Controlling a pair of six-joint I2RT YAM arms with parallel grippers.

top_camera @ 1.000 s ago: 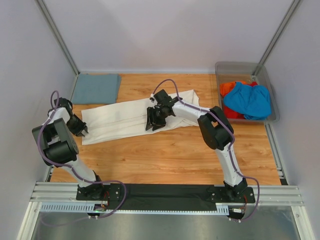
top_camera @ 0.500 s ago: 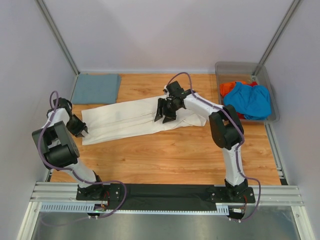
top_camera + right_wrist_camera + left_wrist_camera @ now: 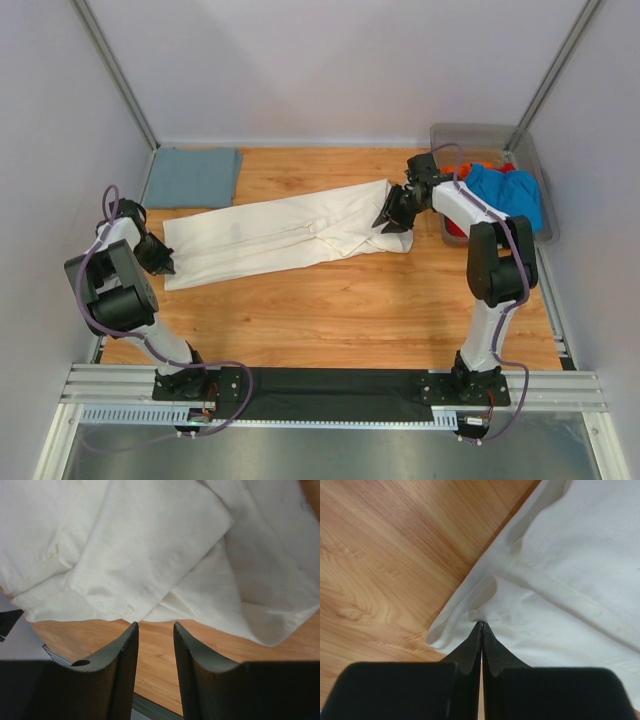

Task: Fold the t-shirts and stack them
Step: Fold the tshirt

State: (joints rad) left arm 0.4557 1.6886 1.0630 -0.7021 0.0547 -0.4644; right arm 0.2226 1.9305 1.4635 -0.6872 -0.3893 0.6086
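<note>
Seemingly a lab cell (white panels [image 3: 330,70], aluminium rails [image 3: 560,385], wooden tabletop [image 3: 330,310]).

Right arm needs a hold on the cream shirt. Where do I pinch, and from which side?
Pinch the cream shirt at its layered right-end edge, coming low from the right: that edge lies just ahead of the open right gripper.

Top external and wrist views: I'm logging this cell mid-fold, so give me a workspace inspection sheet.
Surface: wooden tabletop, unmarked.
Job's things: long cream-white cloth t-shirt lying as a flat strip; folded grey-blue t-shirt at far left; bright blue t-shirt and orange-red t-shirt in clear grey plastic bin.
Clutter: nothing seen.
Grippers: left gripper shut on the cream-white shirt's edge; right gripper open at its other end.
Cables: purple cables along both arms.
Surroundings: pale walls.
</note>
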